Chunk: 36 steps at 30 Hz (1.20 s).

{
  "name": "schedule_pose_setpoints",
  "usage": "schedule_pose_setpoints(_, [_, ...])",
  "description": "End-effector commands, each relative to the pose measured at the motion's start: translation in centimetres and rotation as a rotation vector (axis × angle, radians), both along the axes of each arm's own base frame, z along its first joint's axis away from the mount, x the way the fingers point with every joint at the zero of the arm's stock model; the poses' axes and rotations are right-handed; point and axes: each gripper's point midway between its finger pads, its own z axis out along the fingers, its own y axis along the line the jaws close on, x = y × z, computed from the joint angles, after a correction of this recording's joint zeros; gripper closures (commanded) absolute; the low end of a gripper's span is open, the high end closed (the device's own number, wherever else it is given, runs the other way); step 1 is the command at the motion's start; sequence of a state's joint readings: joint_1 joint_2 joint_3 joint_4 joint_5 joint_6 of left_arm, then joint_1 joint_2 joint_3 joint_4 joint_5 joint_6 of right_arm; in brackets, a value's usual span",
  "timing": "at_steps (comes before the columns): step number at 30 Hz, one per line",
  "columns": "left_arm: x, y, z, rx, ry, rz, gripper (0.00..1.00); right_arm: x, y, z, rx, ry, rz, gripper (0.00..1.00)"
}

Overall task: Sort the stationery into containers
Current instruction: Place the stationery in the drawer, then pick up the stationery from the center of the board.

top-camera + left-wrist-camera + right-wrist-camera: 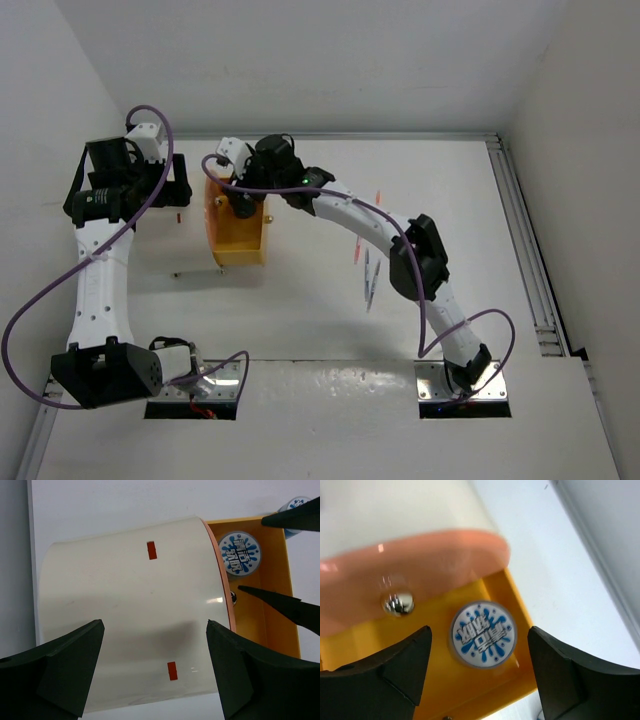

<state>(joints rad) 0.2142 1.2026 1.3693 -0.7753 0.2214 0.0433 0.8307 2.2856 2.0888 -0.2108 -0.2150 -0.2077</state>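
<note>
1. Nearest the arm bases, thin pens point(369, 280) lie loose on the white table point(300, 320), well apart from the containers. They are not yet sorted.
2. Farther in, the right gripper point(242, 203) hangs over the open orange drawer point(240, 245). Its wrist view shows both fingers point(395, 665) spread wide and holding nothing.
3. Between those fingers, 1 blue-and-white patterned roll point(482, 632) lies flat on the drawer floor, near a silver knob point(397, 603) on the curved orange front.
4. Beside the drawer is the cream-white drum cabinet point(125, 605). The left gripper point(155, 625) hovers above it with jaws wide.
5. Farthest in the left wrist view, a 2nd roll point(299, 504) peeks out beyond the drawer's outer wall, half hidden by a right finger.
6. Judgement: the step in hand is dropping a roll into the drawer, and that roll looks delivered. The next move calls for lifting the right claw straight up past the drawer walls, then reaching for the 2nd roll just outside. The left arm should brace the cabinet.
</note>
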Motion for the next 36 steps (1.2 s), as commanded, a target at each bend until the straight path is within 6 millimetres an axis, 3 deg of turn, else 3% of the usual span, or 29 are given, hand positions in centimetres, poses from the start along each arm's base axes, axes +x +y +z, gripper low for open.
schedule_pose_setpoints(1, [0.3, 0.4, 1.0, 0.003, -0.050, 0.008, 0.10, 0.3, 1.4, 10.0, 0.196, -0.142, -0.008, 0.23])
schedule_pose_setpoints(8, [0.5, 0.3, 1.1, -0.004, -0.052, 0.008, 0.10, 1.1, -0.7, 15.1, 0.297, -0.172, -0.078, 0.21])
schedule_pose_setpoints(10, [0.5, 0.4, 1.3, 0.000, -0.057, 0.014, 0.10, 1.7, -2.3, 16.4, 0.336, -0.154, -0.134, 0.23])
schedule_pose_setpoints(11, [0.4, 0.5, 1.2, 0.002, -0.054, 0.016, 0.10, 3.5, -4.2, 16.5, 0.361, -0.118, -0.210, 0.23])
schedule_pose_setpoints(13, [0.4, 0.5, 1.2, 0.007, -0.053, 0.017, 0.10, 5.0, -6.8, 15.8, 0.380, -0.063, -0.303, 0.24])
schedule_pose_setpoints(14, [0.4, 0.6, 1.2, 0.010, -0.053, 0.018, 0.10, 7.1, -9.4, 14.9, 0.388, -0.023, -0.397, 0.24])
schedule_pose_setpoints(19, [0.2, 0.8, 1.2, 0.027, -0.053, 0.018, 0.10, 12.8, -16.9, 9.0, 0.375, 0.182, -0.648, 0.21])
schedule_pose_setpoints(22, [0.1, 1.0, 1.2, 0.045, -0.050, 0.017, 0.10, 14.0, -18.5, 5.1, 0.313, 0.212, -0.676, 0.19])
schedule_pose_setpoints(27, [0.1, 1.1, 0.7, 0.047, -0.034, 0.021, 0.09, 14.3, -19.1, -1.5, 0.228, 0.310, -0.656, 0.04])
schedule_pose_setpoints(36, [0.3, 1.1, 0.1, 0.045, -0.016, 0.021, 0.08, 13.0, -17.5, -7.7, 0.141, 0.400, -0.558, 0.01])
